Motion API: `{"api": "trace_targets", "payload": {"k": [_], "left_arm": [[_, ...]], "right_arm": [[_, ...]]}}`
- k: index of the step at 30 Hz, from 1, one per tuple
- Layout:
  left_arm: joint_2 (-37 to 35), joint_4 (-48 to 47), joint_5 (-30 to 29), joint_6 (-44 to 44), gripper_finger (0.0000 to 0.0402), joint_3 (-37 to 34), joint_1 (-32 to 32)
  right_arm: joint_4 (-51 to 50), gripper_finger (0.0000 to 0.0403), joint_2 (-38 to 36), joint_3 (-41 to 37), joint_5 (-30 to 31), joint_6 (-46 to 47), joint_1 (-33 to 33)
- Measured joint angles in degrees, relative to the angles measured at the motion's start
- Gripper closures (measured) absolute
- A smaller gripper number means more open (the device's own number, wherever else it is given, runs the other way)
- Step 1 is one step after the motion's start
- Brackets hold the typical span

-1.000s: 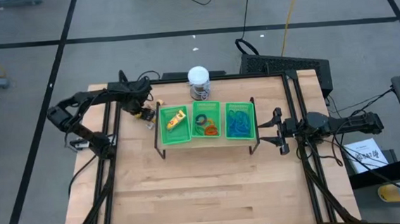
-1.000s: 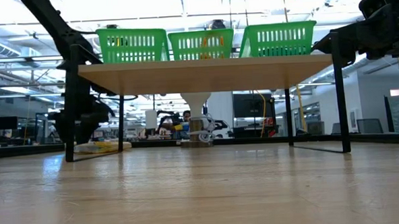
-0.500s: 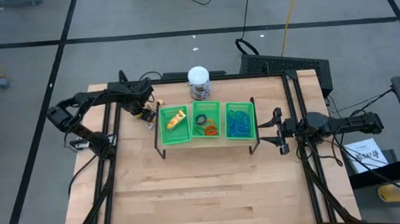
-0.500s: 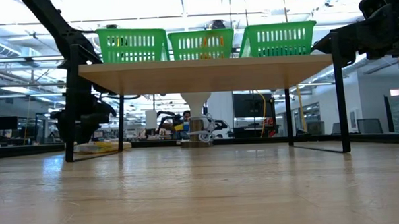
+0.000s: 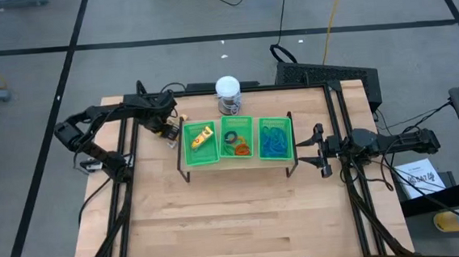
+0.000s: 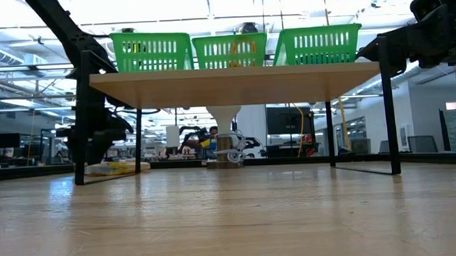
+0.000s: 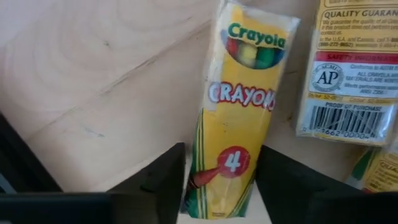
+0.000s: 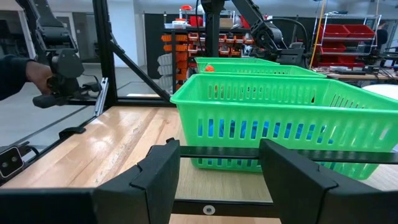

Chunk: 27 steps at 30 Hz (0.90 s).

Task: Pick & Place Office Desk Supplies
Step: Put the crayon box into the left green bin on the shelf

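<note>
A yellow Crayola crayon pack (image 7: 239, 112) lies flat on the wooden table, left of a raised shelf (image 5: 236, 167) that bears three green baskets. My left gripper (image 7: 221, 186) points down over the pack's lower end and is closing on it. A second pack (image 7: 345, 68) lies beside it. The baskets hold a yellow pack (image 5: 201, 137), orange and green rings (image 5: 236, 144) and blue loops (image 5: 275, 141). My right gripper (image 8: 219, 180) stands open and level at the shelf's right end (image 5: 312, 149), holding nothing. My left gripper comes from above, pointing down, with one finger (image 7: 168, 180) on each long side of the crayon pack near its bottom end (image 7: 217, 193). The fingers lie across the pack. The pack lies flat on the table.
A white-topped round jar (image 5: 227, 88) stands behind the shelf at the table's far edge. The shelf's black legs (image 6: 79, 150) stand close to my left gripper (image 6: 97, 137). Bare wood fills the table's near half (image 5: 236, 217). A person's hand (image 8: 34, 74) shows beyond the table.
</note>
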Motion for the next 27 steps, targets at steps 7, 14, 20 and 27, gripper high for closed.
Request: {"api": "trace_targets", "payload": {"k": [7,14,20,27], "left_arm": [[-0.6,-0.8,0.7,0.4,0.0270,-0.1,0.1],[-6.6,-3.0,-0.3,0.2,0.0293,-0.2,0.4],[-13.8,-5.1,-0.5,-1.0,0.0293,-0.2,0.6],[-23.6,-7.2,-0.5,-3.4,0.0293,-0.1,0.7]], "right_arm": [[0.0,0.0190,0.0,0.0,0.0,0.0,0.0],[0.0,0.0190,0.0,0.0,0.0,0.0,0.0],[0.0,0.0190,0.0,0.0,0.0,0.0,0.0],[0.0,0.0190,0.0,0.0,0.0,0.0,0.0]]}}
